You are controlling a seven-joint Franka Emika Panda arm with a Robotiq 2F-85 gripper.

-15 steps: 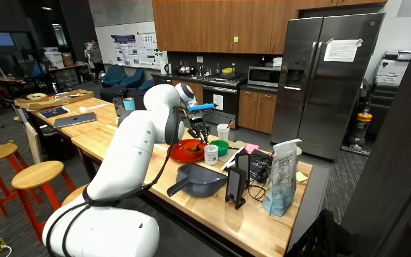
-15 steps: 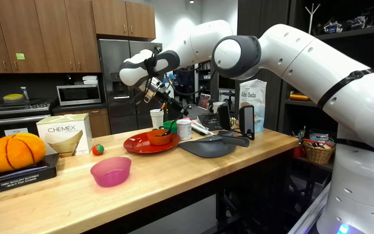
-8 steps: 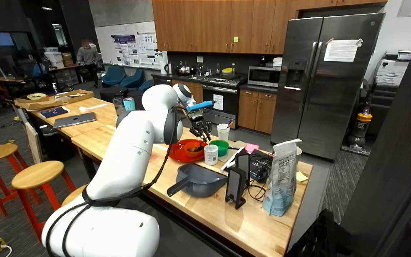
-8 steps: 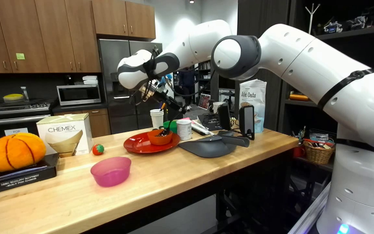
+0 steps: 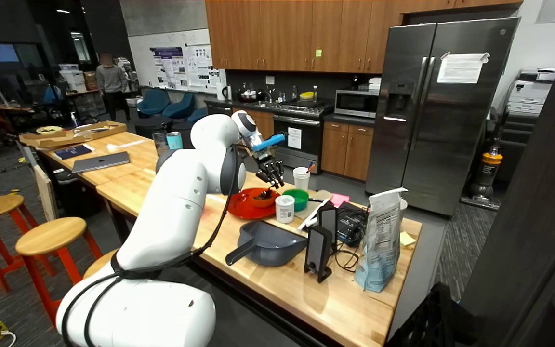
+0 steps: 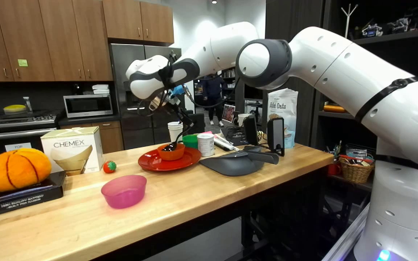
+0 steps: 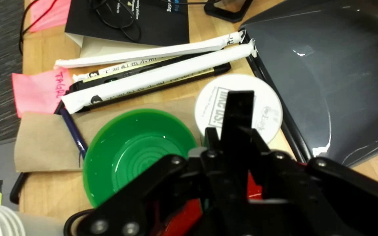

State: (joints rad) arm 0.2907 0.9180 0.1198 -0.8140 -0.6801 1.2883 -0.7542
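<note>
The gripper [image 6: 190,124] clamps a spoon [image 6: 170,146], jaws nearly together; the orange bowl [image 6: 172,155] partly hides the spoon's head.

In an exterior view we've a lane over the near tabletop [image 6: 172,186], between pink bowl [image 6: 123,193] and dustpan [image 6: 230,166]; but the orange bowl [image 6: 171,155] hems in the black utensil [image 6: 170,147], white tub [image 6: 205,145] close right, green bowl [image 6: 190,140] and cup stack [image 6: 173,129] blocking the far right.
</note>
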